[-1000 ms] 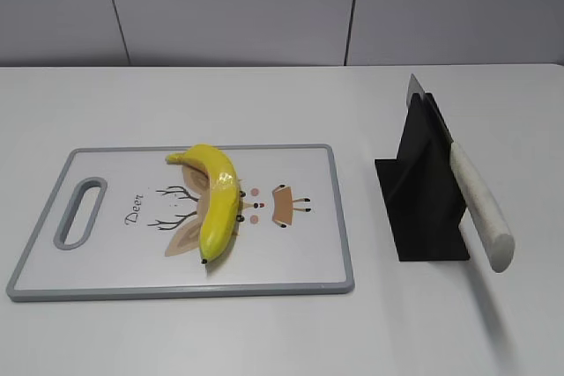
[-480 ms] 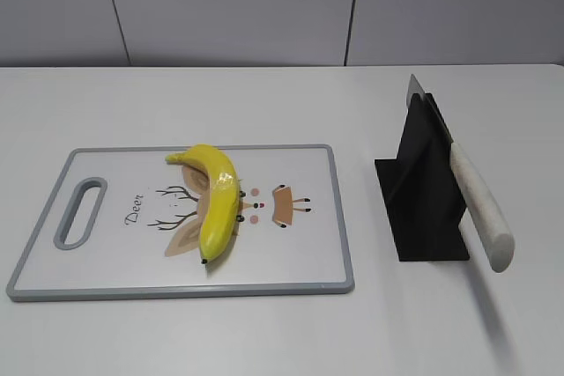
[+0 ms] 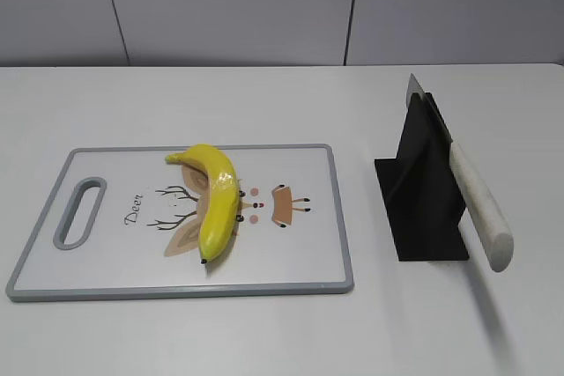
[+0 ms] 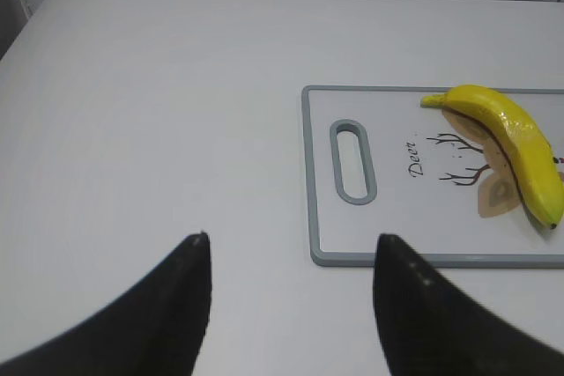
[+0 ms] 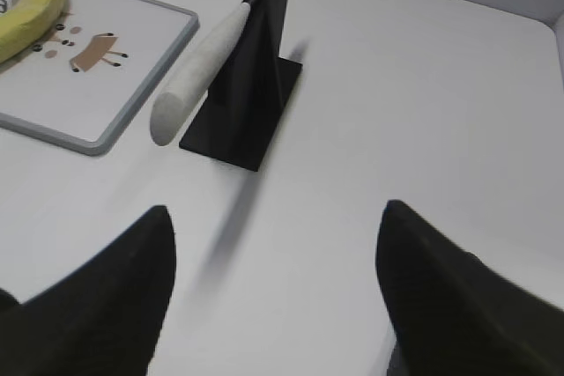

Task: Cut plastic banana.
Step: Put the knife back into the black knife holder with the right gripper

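Observation:
The plastic banana is glossy yellow with dark tips and lies whole on a white, grey-rimmed cutting board. It also shows in the left wrist view and at the top left of the right wrist view. A knife with a white handle leans in a black stand; the right wrist view shows the knife too. My left gripper is open and empty above bare table, left of the board. My right gripper is open and empty, short of the stand. Neither gripper shows in the exterior view.
The cutting board has a handle slot on its left end and a deer drawing. The black stand sits right of the board. A white table and a grey wall lie behind.

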You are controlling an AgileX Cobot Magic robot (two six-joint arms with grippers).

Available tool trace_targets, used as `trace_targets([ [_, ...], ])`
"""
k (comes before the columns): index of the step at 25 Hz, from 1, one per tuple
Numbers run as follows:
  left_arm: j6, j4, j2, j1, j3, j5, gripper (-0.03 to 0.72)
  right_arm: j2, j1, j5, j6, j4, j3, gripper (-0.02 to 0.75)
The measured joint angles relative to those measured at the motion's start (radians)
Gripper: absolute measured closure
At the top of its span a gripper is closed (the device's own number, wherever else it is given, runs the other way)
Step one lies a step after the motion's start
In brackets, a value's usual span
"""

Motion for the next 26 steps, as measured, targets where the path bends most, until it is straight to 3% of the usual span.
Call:
trace_targets([
  [7, 0.000, 0.000, 0.000, 0.000, 0.000, 0.000, 0.128, 0.000, -0.146, 0.000, 0.001, 0.000, 0.000, 0.197],
  [26, 0.000, 0.000, 0.000, 0.000, 0.000, 0.000, 0.132, 0.000, -0.155, 0.000, 0.001, 0.000, 0.001, 0.197],
])
